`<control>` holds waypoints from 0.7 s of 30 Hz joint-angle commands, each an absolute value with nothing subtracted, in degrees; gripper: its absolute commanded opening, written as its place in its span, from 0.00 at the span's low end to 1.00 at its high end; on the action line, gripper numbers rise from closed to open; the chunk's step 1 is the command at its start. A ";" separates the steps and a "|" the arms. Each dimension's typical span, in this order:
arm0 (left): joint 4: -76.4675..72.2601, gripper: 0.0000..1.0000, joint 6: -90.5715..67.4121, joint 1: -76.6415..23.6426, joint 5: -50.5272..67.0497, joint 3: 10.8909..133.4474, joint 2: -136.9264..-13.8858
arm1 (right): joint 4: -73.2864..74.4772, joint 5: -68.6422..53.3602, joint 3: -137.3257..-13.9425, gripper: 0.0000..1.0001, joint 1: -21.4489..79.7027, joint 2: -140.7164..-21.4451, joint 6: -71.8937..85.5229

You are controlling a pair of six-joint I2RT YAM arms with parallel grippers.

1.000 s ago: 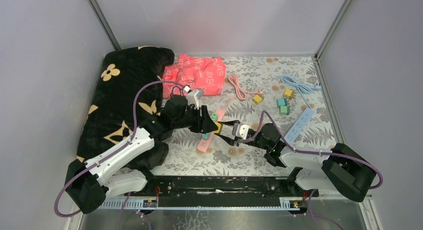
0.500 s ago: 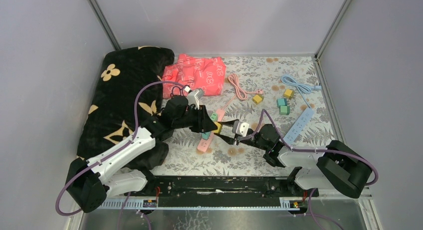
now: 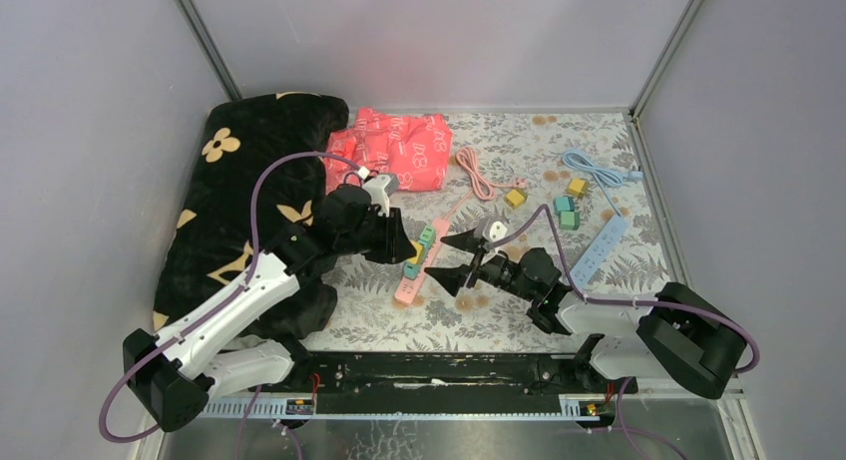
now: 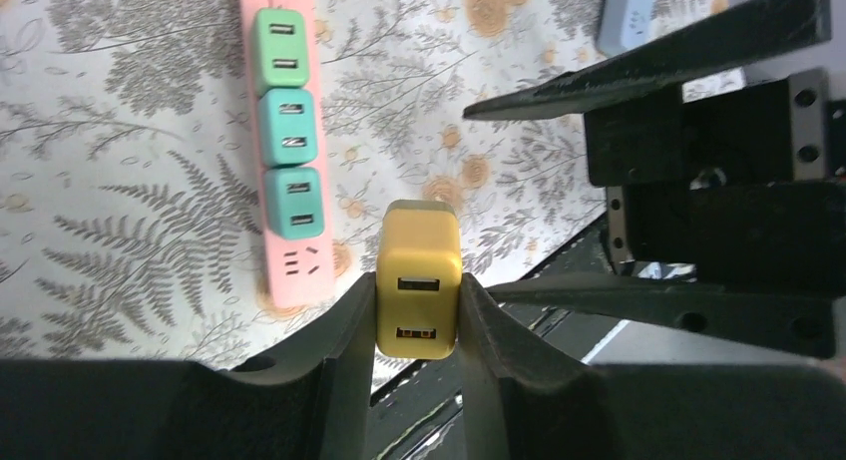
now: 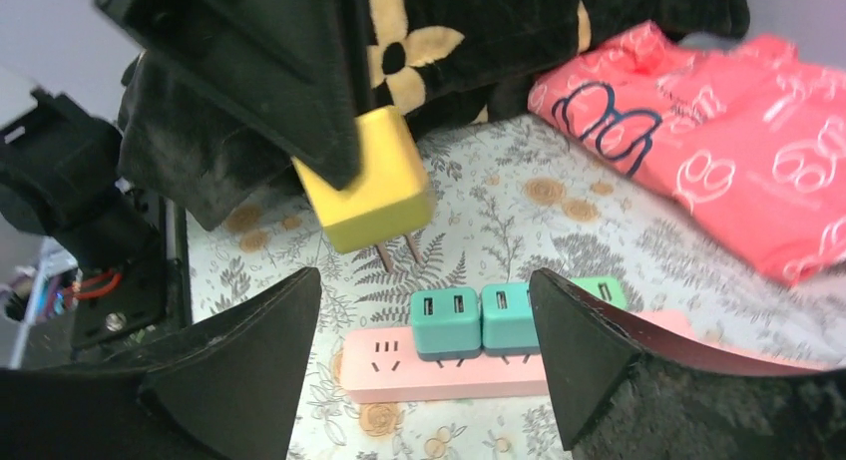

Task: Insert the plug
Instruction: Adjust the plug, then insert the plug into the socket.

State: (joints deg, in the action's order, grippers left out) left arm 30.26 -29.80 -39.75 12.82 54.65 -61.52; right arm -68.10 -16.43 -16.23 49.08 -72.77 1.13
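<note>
your yellow cube-shaped plastic plug [image 4: 419, 280] sits pinched in the left gripper [image 4: 418, 302], prongs down in the air near the pink plastic power strip's [image 4: 298, 270] free end socket, not yet inserted. the right gripper [image 5: 424, 277] gapes wide, empty.

The yellow cube-shaped plastic plug [image 5: 374, 186], with two USB ports on its back and two metal prongs pointing down, hangs off the table, clamped in the left gripper [image 4: 418, 315]. It hovers just beside the near end of the pink plastic power strip [image 3: 408, 286]. The strip lies flat mid-table, slanting from near edge toward far edge. Its nearest socket is free, and the next three hold two teal cube adapters [image 4: 291, 166] and a green cube adapter [image 4: 278, 49].
</note>
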 commanded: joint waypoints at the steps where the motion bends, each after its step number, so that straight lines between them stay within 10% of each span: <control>1: 38.10 0.00 -26.19 -39.55 8.40 57.97 -61.26 | -62.41 -9.69 -19.48 0.85 48.98 -70.54 13.65; 21: 42.29 0.00 -27.93 -42.51 2.05 56.01 -67.16 | -52.21 0.28 -20.92 0.80 49.38 -82.30 43.85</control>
